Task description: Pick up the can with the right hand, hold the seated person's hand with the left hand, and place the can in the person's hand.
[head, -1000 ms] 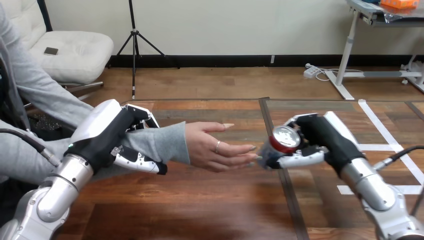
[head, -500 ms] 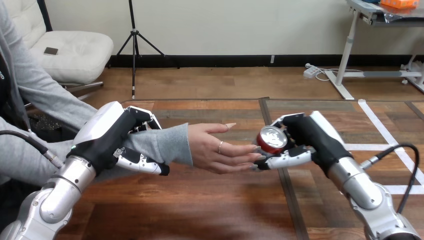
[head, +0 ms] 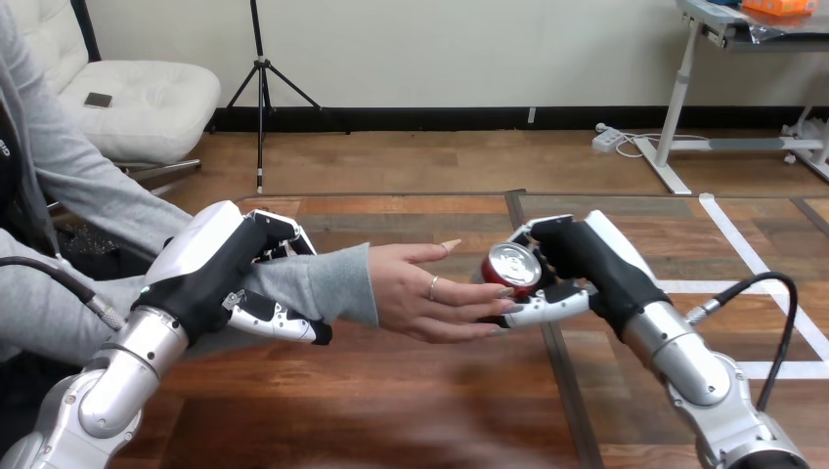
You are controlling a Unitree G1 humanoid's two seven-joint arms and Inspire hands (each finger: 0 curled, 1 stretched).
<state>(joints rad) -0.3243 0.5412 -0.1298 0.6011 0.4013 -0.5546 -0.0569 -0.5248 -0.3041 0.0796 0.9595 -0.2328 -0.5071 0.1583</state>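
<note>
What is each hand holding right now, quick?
Left hand: closed round the person's forearm.
Right hand: closed on the can, at the fingertips of the person's hand.

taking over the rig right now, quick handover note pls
Left hand: fingers and thumb curled round the person's sleeved forearm, just behind the wrist.
Right hand: curled round the can, holding it at the fingertips of the person's hand, which is open.
Done: can picked up, arm held.
Left: set the can in the open hand, then release.
</note>
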